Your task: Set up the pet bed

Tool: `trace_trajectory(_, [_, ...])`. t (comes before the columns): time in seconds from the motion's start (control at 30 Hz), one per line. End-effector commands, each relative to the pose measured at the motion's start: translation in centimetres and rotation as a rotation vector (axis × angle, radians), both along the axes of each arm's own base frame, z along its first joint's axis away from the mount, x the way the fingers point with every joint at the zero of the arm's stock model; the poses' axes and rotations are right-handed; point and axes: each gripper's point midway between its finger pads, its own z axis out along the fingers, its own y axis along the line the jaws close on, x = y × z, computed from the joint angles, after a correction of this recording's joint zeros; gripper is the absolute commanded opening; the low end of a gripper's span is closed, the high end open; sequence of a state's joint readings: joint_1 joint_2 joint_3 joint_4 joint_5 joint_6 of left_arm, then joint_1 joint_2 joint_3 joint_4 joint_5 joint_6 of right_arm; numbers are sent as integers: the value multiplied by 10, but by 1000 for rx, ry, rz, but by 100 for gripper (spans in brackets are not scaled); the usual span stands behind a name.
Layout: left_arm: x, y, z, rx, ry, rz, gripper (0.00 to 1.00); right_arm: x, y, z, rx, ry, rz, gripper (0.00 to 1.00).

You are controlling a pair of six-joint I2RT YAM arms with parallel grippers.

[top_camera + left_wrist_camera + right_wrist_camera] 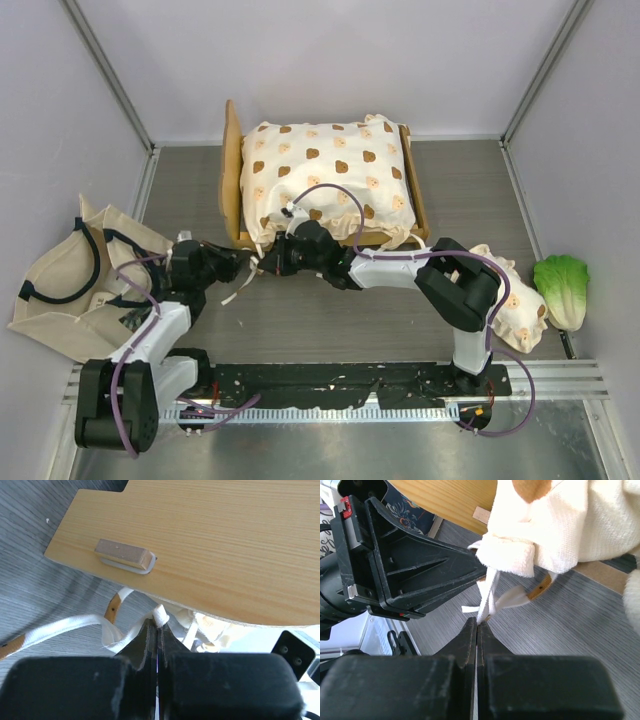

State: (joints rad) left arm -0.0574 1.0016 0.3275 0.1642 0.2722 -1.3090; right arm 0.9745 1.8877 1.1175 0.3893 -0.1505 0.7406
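At the left, one beige tote bag (70,290) lies slumped on the bench (320,325). Our left arm reaches low and forward from its base toward the bed's near-left corner, and the left pincer (157,625) is closed on a white tie (160,614). The right arm folds at the elbow and stretches leftward. The right pincer (477,625) is clamped on a corner ribbon (489,595), and its tips nearly meet the left's. The one pet bed (232,170) sits mid-bench at the back, holding one bear-print cushion (330,180). A second, smaller bear-print pillow (518,305) and one lettuce toy (562,288) lie far right.

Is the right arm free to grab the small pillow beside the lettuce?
Probably not yet: the right gripper has its jaws shut on a white tie at the bed, far from the pillow.
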Motion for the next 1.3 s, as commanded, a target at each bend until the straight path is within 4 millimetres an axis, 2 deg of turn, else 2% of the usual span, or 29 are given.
trace_trajectory(0.0, [13, -9, 17, 33, -51, -24, 0, -7, 13, 44, 89, -52, 30, 1])
trace_trajectory(0.1, [6, -19, 7, 68, -11, -74, 0, -3, 15, 50, 96, -64, 26, 1])
trace_trajectory(0.37, [-8, -26, -9, 122, 45, -146, 0, 3, 13, 55, 94, -89, -10, 1])
trace_trajectory(0.57, [-21, -36, -22, 153, 75, -264, 0, 6, 11, 59, 88, -115, -14, 2])
trace_trajectory(0.73, [-17, -41, -20, 166, 60, -318, 0, 1, 10, 54, 57, -109, 7, 16])
trace_trajectory(0.9, [-8, -46, -15, 168, 48, -357, 0, -3, -5, 42, -40, -123, 8, 33])
trace_trajectory(1.1, [-10, -50, -17, 165, 52, -386, 0, -8, -25, 48, -102, -155, -15, 40])
trace_trajectory(1.27, [-9, -52, -15, 154, 44, -398, 0, -14, -41, 35, -120, -105, -56, 40])
